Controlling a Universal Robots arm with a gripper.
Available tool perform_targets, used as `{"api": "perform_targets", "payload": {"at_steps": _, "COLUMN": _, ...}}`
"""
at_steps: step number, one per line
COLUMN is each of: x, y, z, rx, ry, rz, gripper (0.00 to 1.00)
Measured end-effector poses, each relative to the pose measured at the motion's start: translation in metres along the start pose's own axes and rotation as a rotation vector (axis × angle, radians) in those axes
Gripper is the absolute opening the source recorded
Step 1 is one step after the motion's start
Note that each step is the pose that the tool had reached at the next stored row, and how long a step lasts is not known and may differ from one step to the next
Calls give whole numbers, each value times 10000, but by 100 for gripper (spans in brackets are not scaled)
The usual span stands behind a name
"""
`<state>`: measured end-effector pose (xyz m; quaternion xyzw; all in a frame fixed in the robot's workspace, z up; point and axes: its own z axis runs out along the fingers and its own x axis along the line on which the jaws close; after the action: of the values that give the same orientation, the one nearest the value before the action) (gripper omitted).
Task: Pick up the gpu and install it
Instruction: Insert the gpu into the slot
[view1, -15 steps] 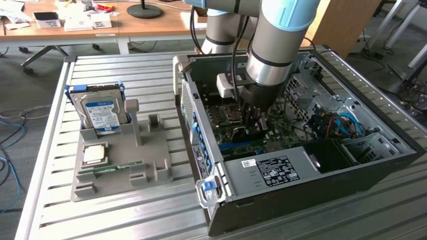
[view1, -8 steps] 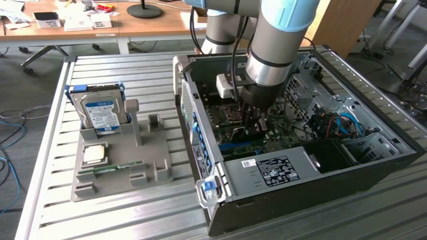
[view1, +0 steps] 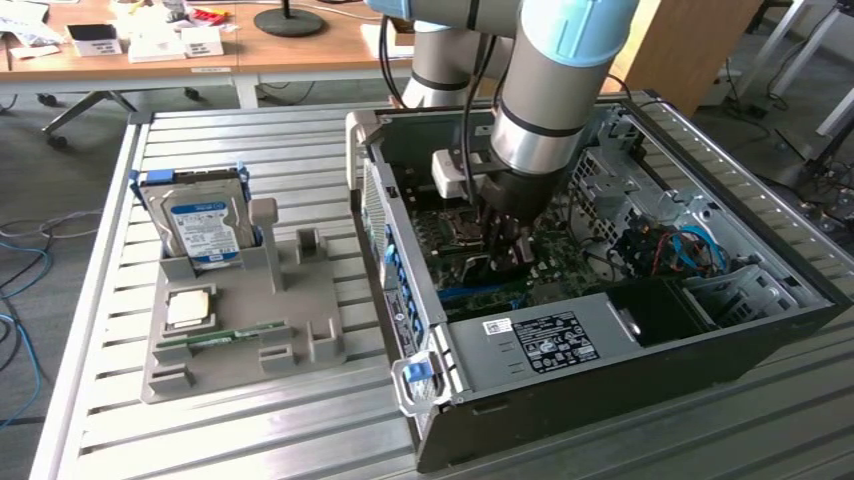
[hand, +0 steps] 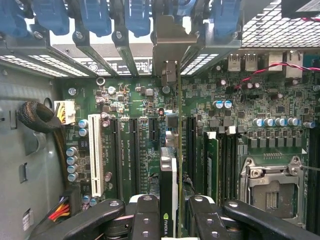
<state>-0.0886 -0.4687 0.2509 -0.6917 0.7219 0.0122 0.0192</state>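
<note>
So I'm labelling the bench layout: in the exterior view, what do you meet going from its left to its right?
Hard drive standing in the grey holder → open computer case, where the gripper holds the gpu over the motherboard → blue cables.

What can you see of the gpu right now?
The gpu stands on edge between the hand's dark fingers, which clamp it from both sides. It is a thin card, seen edge-on, with a black cooler part and a silver metal bracket at the far end by the case's rear slots. It hangs over the green motherboard among the expansion slots; whether it is seated I cannot tell.
</note>
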Motion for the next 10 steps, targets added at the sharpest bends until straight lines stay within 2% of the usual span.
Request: {"api": "perform_targets", "payload": {"at_steps": 10, "x": -6, "y": 0, "z": 14, "rx": 3, "ry": -7, "rz": 1, "gripper": 27}}
